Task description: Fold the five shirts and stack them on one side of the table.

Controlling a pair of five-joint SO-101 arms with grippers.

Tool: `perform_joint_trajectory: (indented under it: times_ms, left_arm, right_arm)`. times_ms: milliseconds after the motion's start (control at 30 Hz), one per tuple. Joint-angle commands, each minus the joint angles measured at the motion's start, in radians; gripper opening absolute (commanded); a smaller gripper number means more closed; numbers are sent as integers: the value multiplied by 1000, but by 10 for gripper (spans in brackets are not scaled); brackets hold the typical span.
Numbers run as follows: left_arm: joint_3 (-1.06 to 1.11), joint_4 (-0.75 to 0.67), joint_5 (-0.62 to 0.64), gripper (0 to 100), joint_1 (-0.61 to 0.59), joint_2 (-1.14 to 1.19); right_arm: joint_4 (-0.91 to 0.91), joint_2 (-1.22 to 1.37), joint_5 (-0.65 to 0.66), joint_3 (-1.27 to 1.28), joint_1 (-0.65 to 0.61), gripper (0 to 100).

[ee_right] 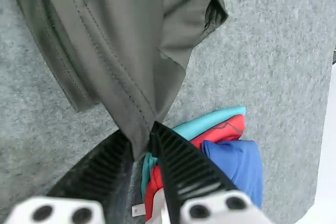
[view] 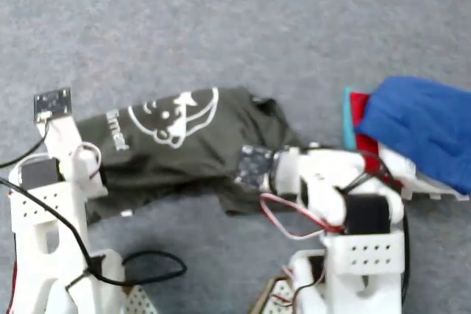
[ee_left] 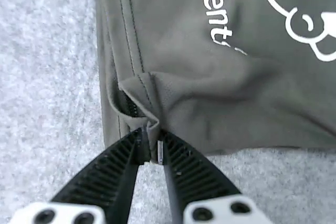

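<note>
Looking down from the high view, the dark shirt [view: 184,145] lies mid-table on the grey table [view: 221,34], spanning both arms, with the folded stack [view: 412,130] off to one side by the right arm. An uneven pull would likely tug the thin hem out of one bite or drag cloth into the stack. At the left wrist, the left gripper [ee_left: 151,140] is clamped nearly closed on a bunched hem corner. At the right wrist, the right gripper [ee_right: 142,135] pinches a fold of the same shirt, almost fully closed.
</note>
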Motion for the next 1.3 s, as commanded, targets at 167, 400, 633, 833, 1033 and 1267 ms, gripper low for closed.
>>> perform_joint_trajectory:
  times_ms: [167,400,633,833,1033,1267]
  left_arm:
    - [97,9,-9,19,3,-21]
    - [106,9,-98,19,-12,-13]
    - [124,-32,-103,19,-32,-13]
    - [126,-34,-106,19,-29,-13]
    - [120,6,-302,71,-31,-13]
    - [-29,155,-446,193,-46,-22]
  right_arm:
    - [14,-16,48,12,25,5]
    - [64,-16,127,59,22,5]
    - [68,-16,137,99,21,5]
    - [61,-16,204,163,22,8]
    - [69,-16,224,160,28,144]
    - [167,-12,242,-22,27,224]
